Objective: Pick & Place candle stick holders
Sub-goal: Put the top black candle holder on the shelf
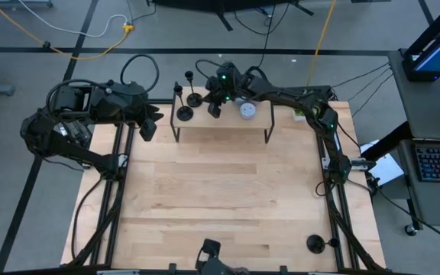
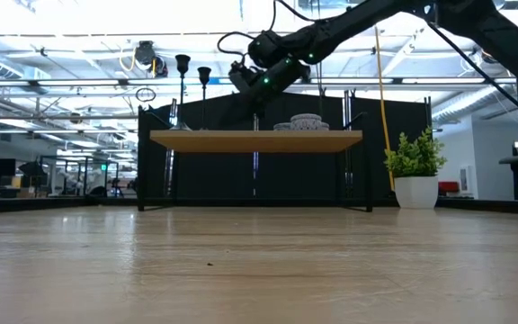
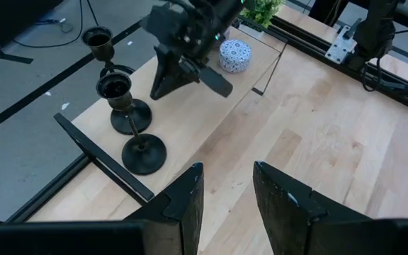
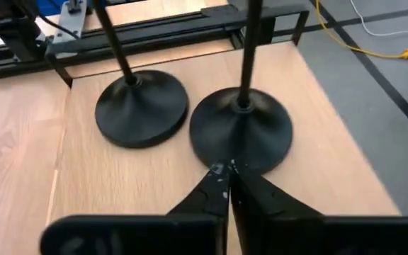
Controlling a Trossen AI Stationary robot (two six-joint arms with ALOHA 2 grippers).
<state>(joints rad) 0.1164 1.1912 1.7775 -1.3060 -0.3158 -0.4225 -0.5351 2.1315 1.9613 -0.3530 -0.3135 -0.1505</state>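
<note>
Pale wood table (image 1: 228, 191); raised shelf (image 1: 220, 131) carries 2 candle stick holders (image 1: 183, 113); right tool (image 1: 214, 111) clenched empty.

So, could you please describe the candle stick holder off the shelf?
On the pale wooden table, go to the right arm's side, at the corner far from the raised wooden shelf. The small black candle stick holder there stands alone; the other two sit on the shelf.

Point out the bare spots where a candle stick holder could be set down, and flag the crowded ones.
The main table is bare between the shelf legs and the near edge, except for a candle stick holder at its near right corner. The shelf's left end is crowded: two holders, the right end effector and a patterned tin.
</note>
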